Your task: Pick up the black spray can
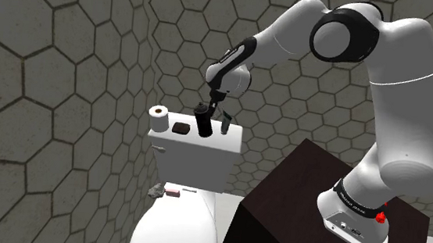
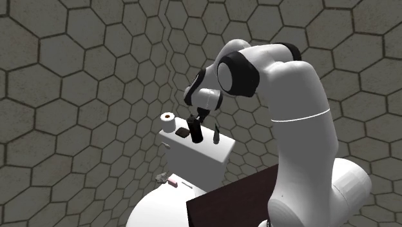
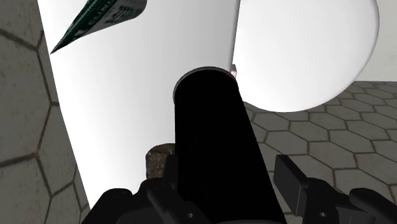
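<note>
Over on the toilet tank [image 1: 196,161], shoulder view: black spray can [image 1: 203,124] stands upright betw. toilet roll [image 1: 158,119] & a dark green tube [image 1: 226,128], with the gripper [image 1: 211,102] right above it. Second exterior view: the can looks tall & narrow, so it prob. tips easily. Wrist view: fingers [image 3: 289,175] are apart, straddling the can, not clamped. If one pad hits first, it could shove the can over, into the tube or off the lid.

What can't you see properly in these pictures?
- Spray can, its near end: in the wrist view it runs off the picture's edge at the gripper.
- Green tube: in the wrist view it is cut off by the edge, and its lettering is too small to read.
- Small bits on the toilet lid: too small to name in the shoulder view.
- Dark lump on the tank: too small to name in the shoulder view.
</note>
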Robot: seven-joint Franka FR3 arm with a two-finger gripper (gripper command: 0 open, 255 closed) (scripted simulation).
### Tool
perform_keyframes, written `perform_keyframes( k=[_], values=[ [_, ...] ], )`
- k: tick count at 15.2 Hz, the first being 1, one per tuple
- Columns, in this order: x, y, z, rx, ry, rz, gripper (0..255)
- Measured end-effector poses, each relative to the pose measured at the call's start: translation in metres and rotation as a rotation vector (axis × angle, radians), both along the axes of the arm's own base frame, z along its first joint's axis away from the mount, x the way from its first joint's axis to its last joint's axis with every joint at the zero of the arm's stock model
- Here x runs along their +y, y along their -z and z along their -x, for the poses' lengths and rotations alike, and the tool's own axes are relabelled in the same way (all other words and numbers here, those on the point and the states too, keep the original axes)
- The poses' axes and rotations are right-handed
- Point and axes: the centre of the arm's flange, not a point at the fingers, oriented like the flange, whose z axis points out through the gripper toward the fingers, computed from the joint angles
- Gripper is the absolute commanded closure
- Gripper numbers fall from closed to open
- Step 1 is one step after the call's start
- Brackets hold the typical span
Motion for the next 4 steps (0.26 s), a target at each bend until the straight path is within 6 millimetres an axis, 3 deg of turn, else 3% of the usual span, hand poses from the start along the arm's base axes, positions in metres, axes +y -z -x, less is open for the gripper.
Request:
perform_keyframes(
  k=[4],
  values=[
    [0.0,-0.018,-0.001,0.0,0.0,0.0,255]
  ],
)
